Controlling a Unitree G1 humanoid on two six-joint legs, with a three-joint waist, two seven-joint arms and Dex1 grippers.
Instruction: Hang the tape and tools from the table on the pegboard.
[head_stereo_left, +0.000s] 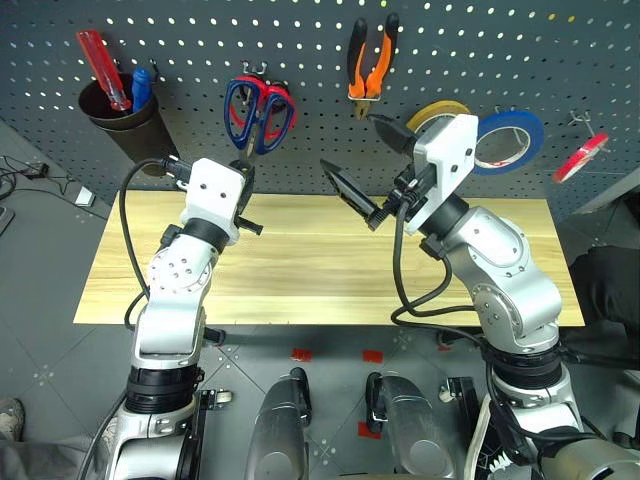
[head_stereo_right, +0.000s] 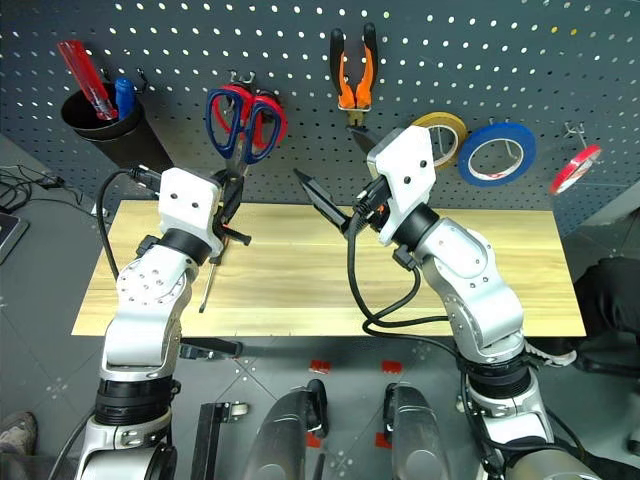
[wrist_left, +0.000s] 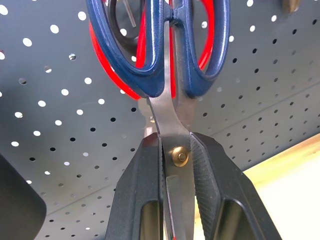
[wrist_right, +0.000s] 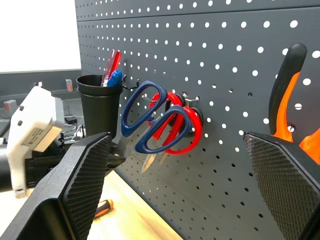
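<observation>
My left pincer clamps the blades of the dark blue-handled steel scissors, long axis vertical, handle loops up beside the red-handled scissors at the hook; right pincer wide, idle.

No legible text anywhere; perhaps faint, unreadable print on the left gripper housing's label.
</observation>
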